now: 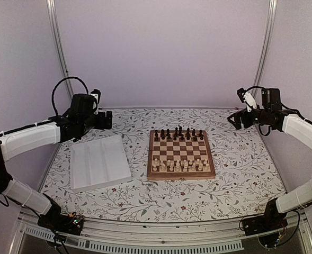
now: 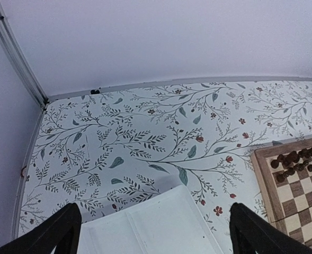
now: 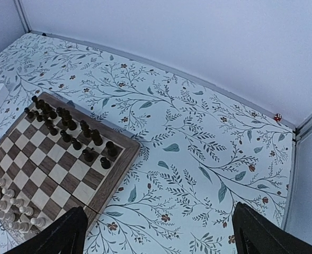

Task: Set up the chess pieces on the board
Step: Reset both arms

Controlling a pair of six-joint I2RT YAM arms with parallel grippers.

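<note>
The wooden chessboard (image 1: 181, 155) lies at the table's middle. Pale chess pieces (image 1: 180, 164) stand in two rows along its near edge; dark pieces (image 1: 179, 134) stand along its far edge. The right wrist view shows the board (image 3: 113, 172), the dark pieces (image 3: 65, 129) and the pale pieces (image 3: 7, 203). My left gripper (image 1: 107, 119) is raised at the back left, open and empty; its fingers (image 2: 60, 233) stand wide apart. My right gripper (image 1: 234, 119) is raised at the back right, open and empty; its fingers (image 3: 261, 235) stand wide apart.
A white rectangular tray (image 1: 99, 161) lies left of the board, also in the left wrist view (image 2: 156, 227). A floral cloth (image 1: 240, 169) covers the table. Walls close in behind and at both sides.
</note>
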